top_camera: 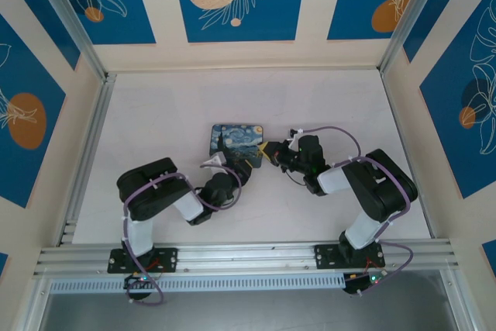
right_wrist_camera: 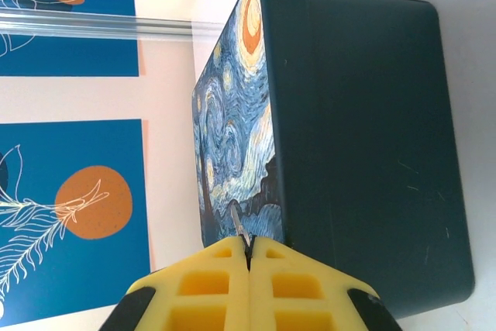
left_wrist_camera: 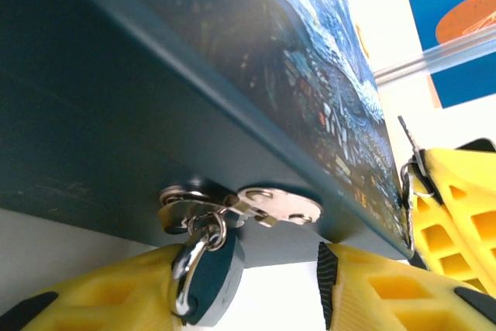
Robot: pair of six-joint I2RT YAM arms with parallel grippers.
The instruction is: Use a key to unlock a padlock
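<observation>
The padlock (left_wrist_camera: 208, 278), small with a dark body and a silver shackle, hangs from a metal hasp (left_wrist_camera: 246, 206) on the side of the night-sky box (left_wrist_camera: 232, 60). My left gripper (left_wrist_camera: 256, 300) is open just below the box. The padlock rests against its left finger (left_wrist_camera: 101, 296) and the other finger stands well apart. My right gripper (right_wrist_camera: 249, 242) is shut on the key (right_wrist_camera: 239, 221), a thin sliver sticking out of the fingertips towards the box (right_wrist_camera: 372, 137). In the left wrist view the key (left_wrist_camera: 408, 153) shows at the box's right corner. From above, the left gripper is at the box's near edge and the right gripper at its right end.
The box (top_camera: 236, 139) lies mid-table on a white surface (top_camera: 155, 114). Blue patterned walls enclose the table, with metal rails (top_camera: 85, 160) along the left side and the near edge.
</observation>
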